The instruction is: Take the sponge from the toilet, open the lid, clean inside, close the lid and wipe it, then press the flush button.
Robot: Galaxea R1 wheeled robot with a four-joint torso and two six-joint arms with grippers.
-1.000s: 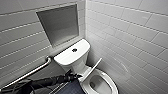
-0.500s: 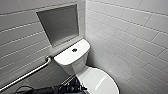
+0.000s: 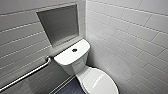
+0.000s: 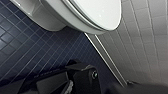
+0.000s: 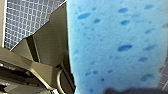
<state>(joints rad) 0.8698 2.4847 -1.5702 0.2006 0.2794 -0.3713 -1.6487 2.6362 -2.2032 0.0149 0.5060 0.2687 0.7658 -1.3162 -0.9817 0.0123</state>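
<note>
Sponge (image 5: 117,45) sat clamped in right pincer (image 5: 120,88) (blue, close up at its wrist) — dark arm had backed off toilet (image 3: 72,53) since a second ago, lid (image 3: 100,81) down, so closing it looked finished; left pincer (image 4: 75,82) state unclear.

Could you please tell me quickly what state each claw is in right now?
Left claw: cannot be told.
Right claw: closed, holding the sponge.

My head camera looks down on the toilet (image 3: 72,53); left wrist sees its lid (image 4: 100,12) from low; right wrist nearly touches the sponge (image 5: 117,45)
</note>
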